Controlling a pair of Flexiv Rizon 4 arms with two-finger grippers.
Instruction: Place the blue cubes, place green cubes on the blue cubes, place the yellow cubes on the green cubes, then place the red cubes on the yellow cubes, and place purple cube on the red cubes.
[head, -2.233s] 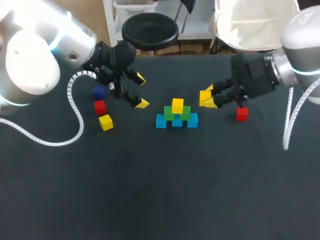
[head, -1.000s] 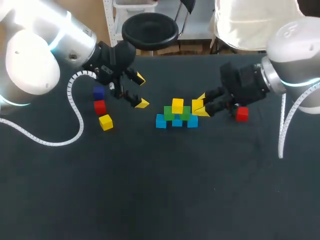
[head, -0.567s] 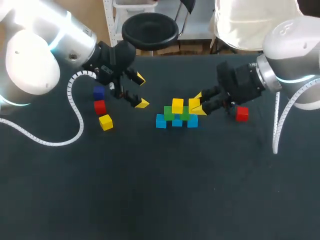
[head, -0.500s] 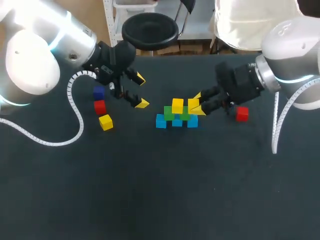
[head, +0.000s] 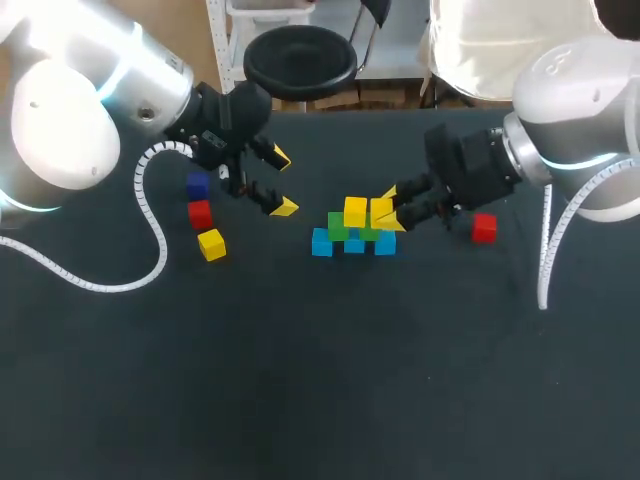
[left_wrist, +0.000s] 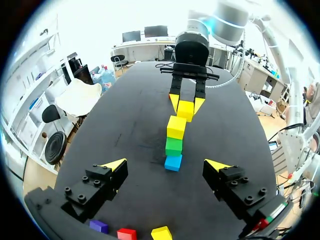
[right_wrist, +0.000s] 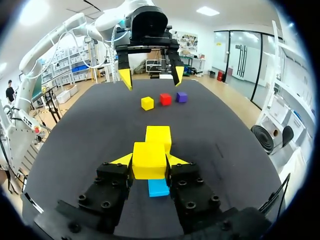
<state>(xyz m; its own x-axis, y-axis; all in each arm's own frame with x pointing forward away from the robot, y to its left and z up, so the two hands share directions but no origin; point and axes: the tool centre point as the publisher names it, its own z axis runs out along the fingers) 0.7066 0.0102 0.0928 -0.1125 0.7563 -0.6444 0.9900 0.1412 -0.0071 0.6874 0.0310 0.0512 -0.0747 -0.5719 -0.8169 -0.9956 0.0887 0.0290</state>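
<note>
A small pyramid stands mid-table: a row of three blue cubes, green cubes on them, and one yellow cube on the greens. My right gripper is shut on a second yellow cube, held right beside the placed one, over the right-hand green cube. In the right wrist view this held yellow cube fills the gap between the fingers, with the placed yellow cube just ahead. My left gripper hangs open and empty left of the pyramid.
Left of the pyramid lie a purple cube, a red cube and a yellow cube in a short line. Another red cube sits to the right, under my right arm.
My right gripper has carried the yellow cube leftward, from beside the red cube to right next to the placed yellow cube. The left arm has not moved.
</note>
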